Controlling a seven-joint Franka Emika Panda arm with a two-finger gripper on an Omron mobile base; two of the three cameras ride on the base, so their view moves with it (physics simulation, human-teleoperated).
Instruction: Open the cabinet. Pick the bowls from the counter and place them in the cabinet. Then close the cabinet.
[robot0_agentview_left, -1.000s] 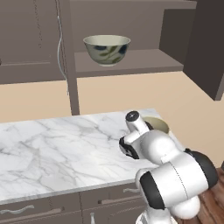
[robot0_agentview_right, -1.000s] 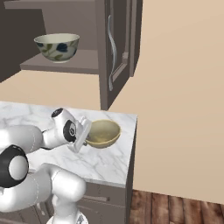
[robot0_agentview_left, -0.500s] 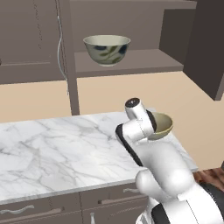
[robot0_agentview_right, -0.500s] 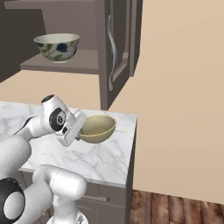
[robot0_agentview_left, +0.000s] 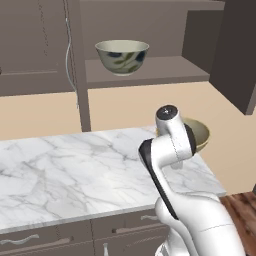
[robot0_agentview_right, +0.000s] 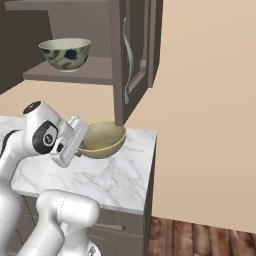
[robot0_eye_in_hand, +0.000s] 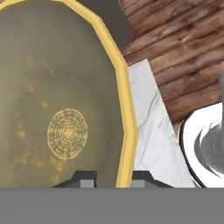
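The gripper (robot0_eye_in_hand: 113, 177) is pinching the rim of the yellow bowl (robot0_agentview_right: 102, 139), holding it just above the counter (robot0_agentview_left: 75, 170). The leaf bowl (robot0_agentview_left: 122, 56) is sitting on the open cabinet's (robot0_agentview_right: 131, 55) shelf.

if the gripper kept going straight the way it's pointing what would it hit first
The gripper is shut on the rim of the yellow bowl, so the bowl itself lies first in that line. Past the rim, probably the counter edge, though depth is unclear.

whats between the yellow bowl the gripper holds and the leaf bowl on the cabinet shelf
The shelf board: in the right base view it, bare beige wall and open air separate the yellow bowl from the leaf bowl on the shelf.
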